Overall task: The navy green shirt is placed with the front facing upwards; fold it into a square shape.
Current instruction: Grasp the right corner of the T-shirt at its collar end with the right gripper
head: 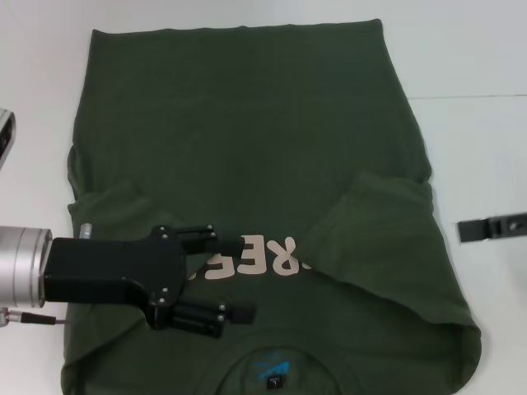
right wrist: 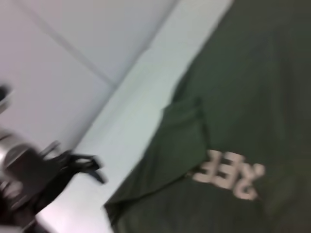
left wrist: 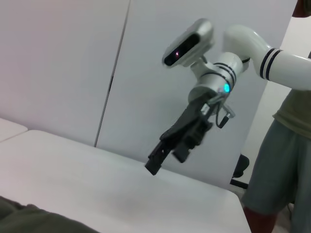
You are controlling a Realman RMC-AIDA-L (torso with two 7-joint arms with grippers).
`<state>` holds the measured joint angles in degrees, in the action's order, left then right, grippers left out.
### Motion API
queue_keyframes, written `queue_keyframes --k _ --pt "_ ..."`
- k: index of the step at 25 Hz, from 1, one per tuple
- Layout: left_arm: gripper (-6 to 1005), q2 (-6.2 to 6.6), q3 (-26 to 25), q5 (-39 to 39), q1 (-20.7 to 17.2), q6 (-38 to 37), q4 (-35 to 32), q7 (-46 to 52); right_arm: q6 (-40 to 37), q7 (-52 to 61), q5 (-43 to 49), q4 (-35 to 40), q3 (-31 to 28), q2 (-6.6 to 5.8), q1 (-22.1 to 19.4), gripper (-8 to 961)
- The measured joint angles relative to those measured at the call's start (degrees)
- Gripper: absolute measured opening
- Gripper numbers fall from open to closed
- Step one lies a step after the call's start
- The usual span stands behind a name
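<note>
Head view: the shirt lies flat, long axis up the frame, both sleeves folded in. The left gripper, released, hovers above its lower left, nearest. The right gripper, grasp unclear, moves at the right edge.

**A:** So our left gripper is all matte black, boxy body dotted with small silver screws, bolted onto a brushed silver cylinder wrist. We've got a thin red-and-black cable trailing under that.

**B:** Yep, and our right gripper is black too, on a glossy white arm with black bands near the joint, a lit cyan dot, a grey-white camera pod and a looped cable.
</note>
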<state>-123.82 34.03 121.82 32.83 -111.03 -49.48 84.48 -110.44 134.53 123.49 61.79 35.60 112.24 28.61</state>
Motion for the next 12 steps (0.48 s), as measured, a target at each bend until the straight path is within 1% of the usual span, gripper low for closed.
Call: queue_keyframes --k 3,5,8,11,12 --pt "946 -0.02 -0.06 -0.56 -0.13 0.08 0.03 -0.45 0.77 4.99 2.80 -0.39 -0.40 -1.82 0.48 759" --pt "946 -0.02 -0.06 -0.58 -0.12 0.19 0.03 -0.53 0.88 7.32 6.31 -0.57 -0.27 -2.39 1.36 758" --pt "946 -0.02 -0.03 -0.63 0.01 0.25 0.08 -0.55 0.70 8.84 13.24 -0.57 -0.16 -2.33 3.28 756" --pt "946 -0.02 -0.02 -0.71 0.16 0.25 0.11 -0.69 0.31 10.33 19.26 -0.41 0.37 -2.02 5.27 754" --pt "946 -0.02 -0.02 -0.71 0.17 0.25 0.11 -0.74 0.32 11.29 22.94 -0.44 0.84 -1.83 6.66 753"
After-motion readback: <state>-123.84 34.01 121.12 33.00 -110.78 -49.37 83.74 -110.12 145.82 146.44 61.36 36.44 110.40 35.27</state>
